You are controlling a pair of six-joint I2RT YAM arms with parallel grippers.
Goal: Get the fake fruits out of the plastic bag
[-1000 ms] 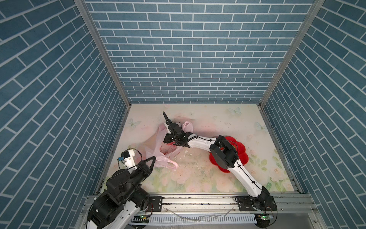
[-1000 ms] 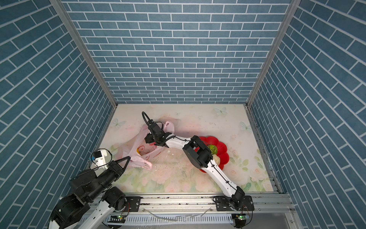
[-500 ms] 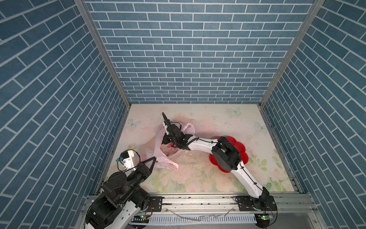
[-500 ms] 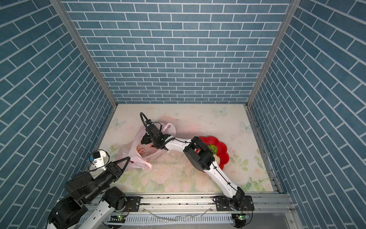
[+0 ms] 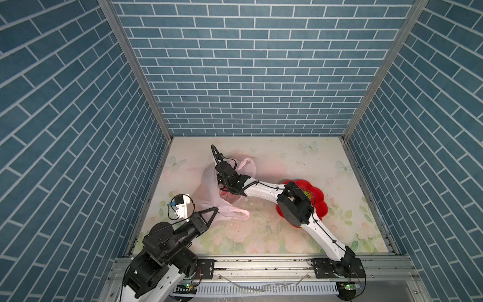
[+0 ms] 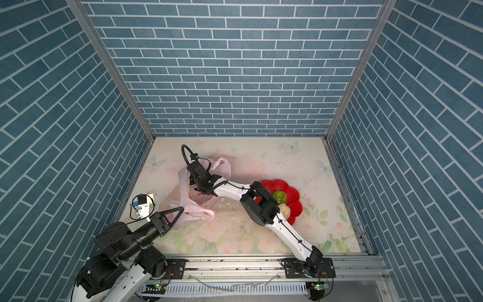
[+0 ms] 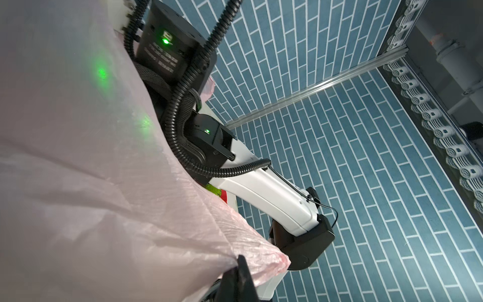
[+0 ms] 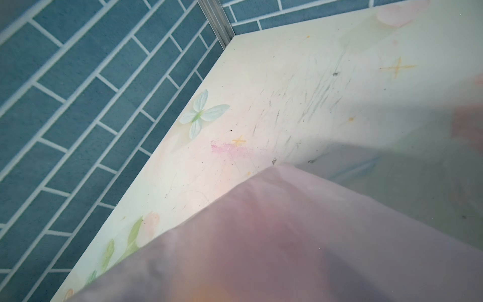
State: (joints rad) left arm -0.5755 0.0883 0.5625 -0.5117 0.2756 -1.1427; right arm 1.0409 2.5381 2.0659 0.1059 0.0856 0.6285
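Observation:
The pink plastic bag (image 5: 209, 188) (image 6: 183, 188) lies crumpled at the left middle of the floral mat. My left gripper (image 5: 215, 208) (image 7: 241, 264) is shut on the bag's near edge and holds the film (image 7: 78, 157) taut. My right gripper (image 5: 227, 184) reaches down into the bag's mouth, where the film hides its fingers. The right wrist view shows the mat's corner and the brick wall, with blurred pink film (image 8: 287, 235) across the lower part. Something red (image 6: 200, 194) shows inside the bag. Two fake fruits, a green bumpy ball (image 6: 279, 195) and a cream ball (image 6: 285, 209), lie on the red plate.
The red flower-shaped plate (image 6: 294, 198) (image 5: 318, 198) sits right of the bag, partly under my right arm's elbow. Blue brick walls close in the mat on three sides. Small white crumbs lie on the mat (image 5: 261, 222) in front of the bag.
My right wrist has edged slightly left and risen a little. My left arm has shifted a little and keeps its hold on the bag's edge.

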